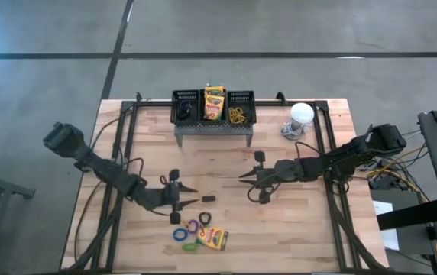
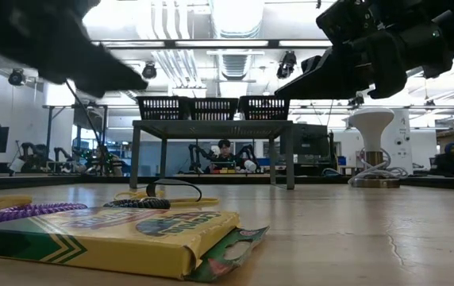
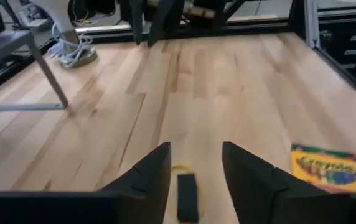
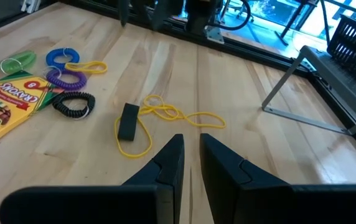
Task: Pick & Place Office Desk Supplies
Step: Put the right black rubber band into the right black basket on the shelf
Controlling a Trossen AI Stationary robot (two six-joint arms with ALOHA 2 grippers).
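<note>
A light wooden table carries a grey perforated stand with three black mesh bins. A yellow-and-green crayon box lies beside coloured elastic loops. The left gripper is held spread above a small flat black piece, the right gripper nearly pressed together, empty.

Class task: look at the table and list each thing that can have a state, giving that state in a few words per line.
Left claw: open, above the small black flat piece, holding nothing.
Right claw: nearly shut, empty.
Crayon box: flat on the table, flap open.
Middle mesh bin: holds crayon boxes lying face up.
Yellow elastic loops: slack on the wood.
</note>
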